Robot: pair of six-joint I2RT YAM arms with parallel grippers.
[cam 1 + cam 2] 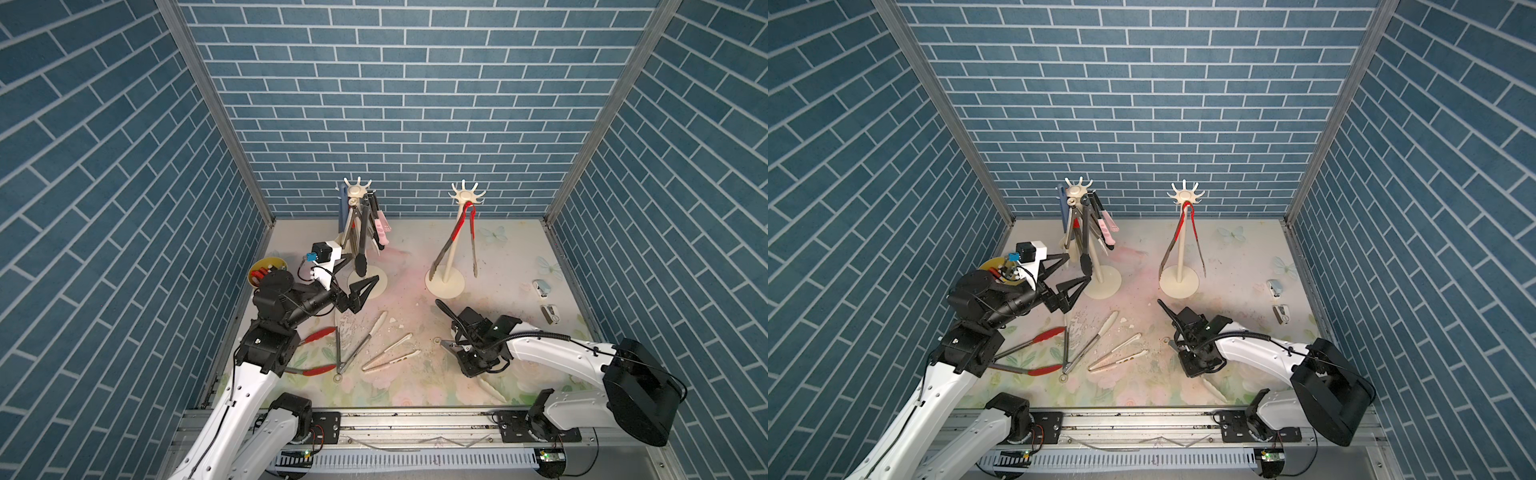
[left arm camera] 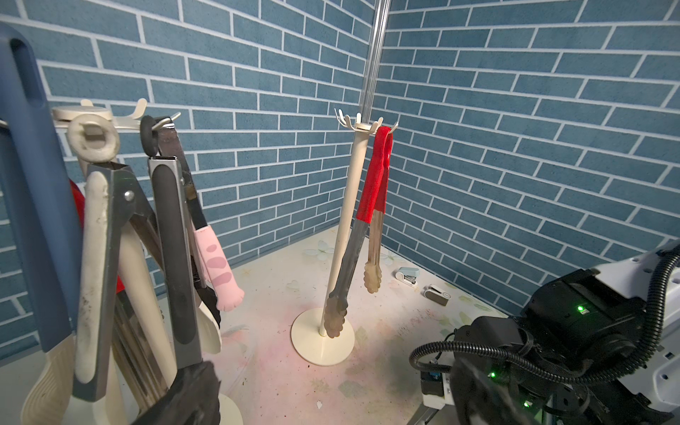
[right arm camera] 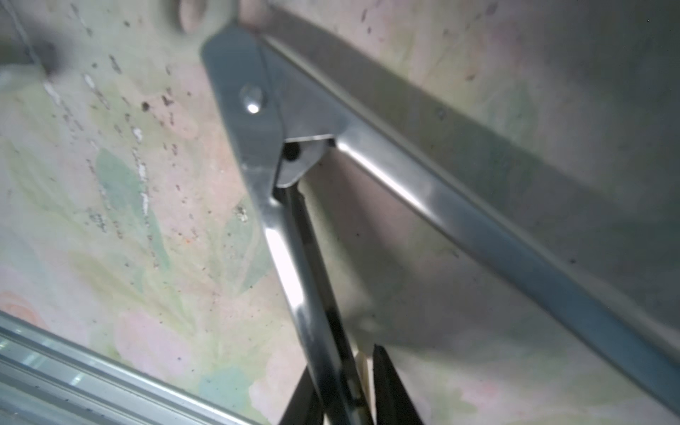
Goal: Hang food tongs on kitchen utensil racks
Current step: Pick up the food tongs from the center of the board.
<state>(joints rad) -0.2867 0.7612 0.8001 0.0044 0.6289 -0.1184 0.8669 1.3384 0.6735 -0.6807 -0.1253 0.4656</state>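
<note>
1. Right wrist view: your right jaws sit at the bottom edge of the frame, set around one arm of the steel tongs (image 3: 294, 257). A black finger (image 3: 390, 390) lies on each side. They are still closing on that arm, a little way below the hinge.
2. The second arm of the tongs runs off to the lower right of that frame, so the V is spread and you are closing on one leg only. The hanging ring beyond the hinge is a blur at the top edge.
3. In a top view the steel tongs (image 1: 448, 345) lie on the table (image 1: 415, 386), lower right of centre. The hinge points toward frame left, and the long axis runs down and right under the right arm to a cream tip.
4. The move turns on this: the right rack (image 1: 465, 194) stands almost straight up the frame from your jaws, and your right arm is the nearer one. It carries only the red-handled tongs (image 1: 459, 232). You will likely need to lift and swing the ring end up toward a free hook.
5. Your left jaws are spread wide and grasp nothing. They are beside the crowded left rack (image 1: 358, 192), with a hanging black tong tip between them.
6. Red-tipped tongs (image 1: 320, 333), cream-tipped tongs (image 1: 379, 324) and beige tongs (image 1: 399, 358) lie loose at lower left, nearer the left arm.
</note>
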